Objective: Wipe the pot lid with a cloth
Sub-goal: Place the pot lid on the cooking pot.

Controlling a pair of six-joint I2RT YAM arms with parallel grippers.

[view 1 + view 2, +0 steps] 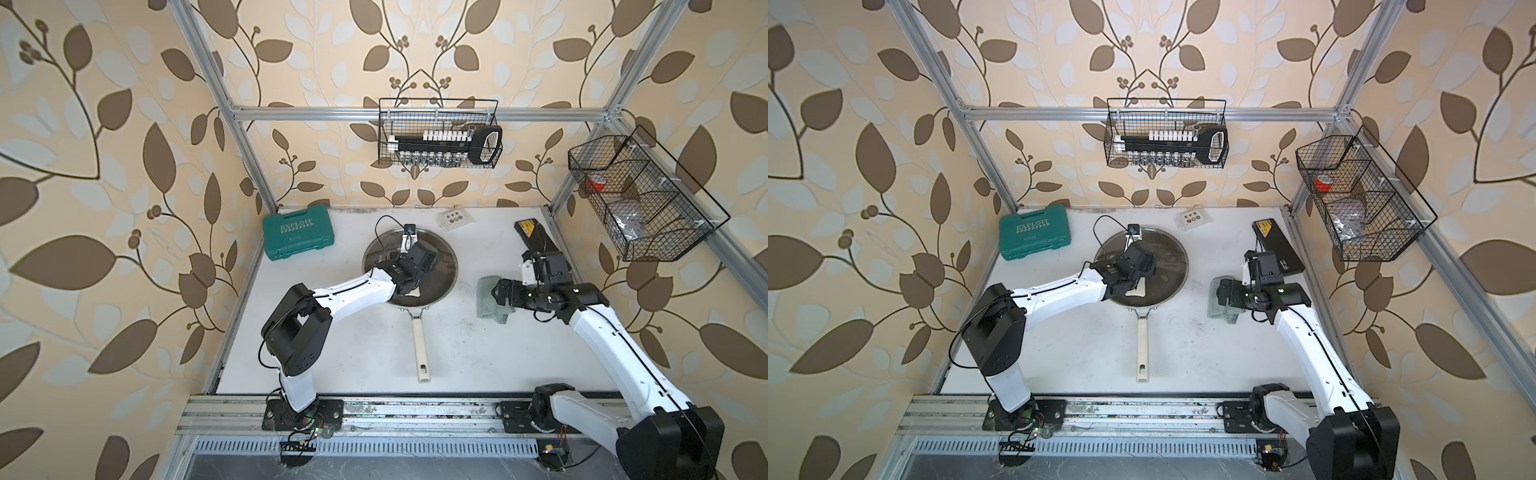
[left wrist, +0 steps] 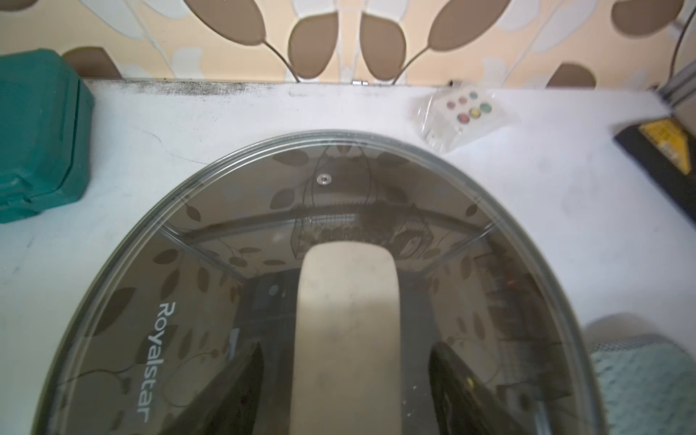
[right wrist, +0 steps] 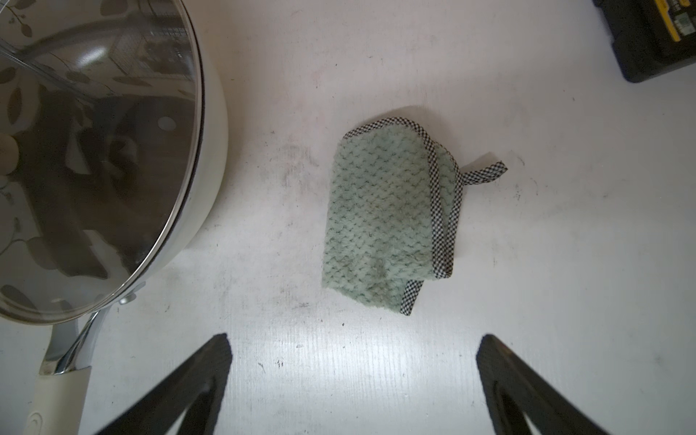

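Observation:
The pot lid (image 1: 441, 266) (image 1: 1172, 266), clear glass with a metal rim, rests on a frying pan in the middle of the table. Its cream bar handle (image 2: 346, 297) runs between the fingers of my left gripper (image 2: 346, 342) (image 1: 417, 270), which is open, with a gap showing on each side of the bar. The cloth (image 3: 380, 218) (image 1: 484, 296), pale green with checked trim, lies folded on the table to the right of the pan. Over it hovers my right gripper (image 3: 354, 339) (image 1: 496, 293), wide open with nothing between its fingers. The lid's edge (image 3: 113, 169) shows beside the cloth.
The pan's long cream handle (image 1: 420, 349) points toward the front edge. A green tool case (image 1: 297, 232) sits back left, a clear packet of buttons (image 1: 455, 218) at the back, a black and yellow box (image 1: 536, 239) back right. Wire baskets hang on the back wall (image 1: 440, 133) and right side (image 1: 640, 195).

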